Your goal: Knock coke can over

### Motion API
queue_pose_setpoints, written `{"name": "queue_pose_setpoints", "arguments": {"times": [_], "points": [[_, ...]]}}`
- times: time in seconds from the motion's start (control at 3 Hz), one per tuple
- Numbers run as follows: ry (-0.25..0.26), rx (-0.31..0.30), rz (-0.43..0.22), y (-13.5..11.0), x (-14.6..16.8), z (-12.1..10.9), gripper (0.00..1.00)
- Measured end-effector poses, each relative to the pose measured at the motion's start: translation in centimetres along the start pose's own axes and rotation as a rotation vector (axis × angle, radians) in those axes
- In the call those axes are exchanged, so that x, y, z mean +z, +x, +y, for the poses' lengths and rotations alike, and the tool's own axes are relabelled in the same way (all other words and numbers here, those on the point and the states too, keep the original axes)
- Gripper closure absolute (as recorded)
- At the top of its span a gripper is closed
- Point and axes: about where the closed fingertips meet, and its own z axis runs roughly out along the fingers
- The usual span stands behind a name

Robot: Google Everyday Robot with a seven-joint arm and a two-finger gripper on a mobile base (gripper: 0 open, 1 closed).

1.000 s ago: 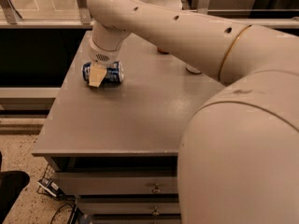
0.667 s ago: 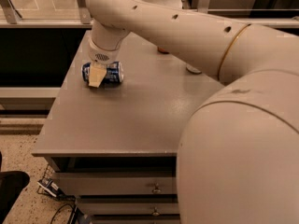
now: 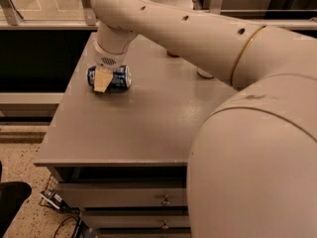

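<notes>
My gripper (image 3: 102, 78) hangs from the wrist at the left side of the grey table (image 3: 148, 123), right at a blue can with white markings (image 3: 116, 77) that lies on its side. The gripper covers the left part of that can. Only a small reddish edge (image 3: 172, 54) shows from under my arm at the back of the table. It may be the coke can, but most of it is hidden, so I cannot tell whether it stands or lies.
A pale round object (image 3: 205, 74) peeks from under the arm at the back right. My arm and body fill the right half of the view. The table has drawers (image 3: 163, 201) in front. Cables lie on the floor (image 3: 54, 202) at the lower left.
</notes>
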Motion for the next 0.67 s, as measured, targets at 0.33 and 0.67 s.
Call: {"name": "queue_pose_setpoints", "arguments": {"times": [0.33, 0.67], "points": [[0.000, 0.000, 0.000, -0.01, -0.02, 0.00, 0.14], [-0.003, -0.001, 0.001, -0.03, 0.14, 0.10, 0.00]]}}
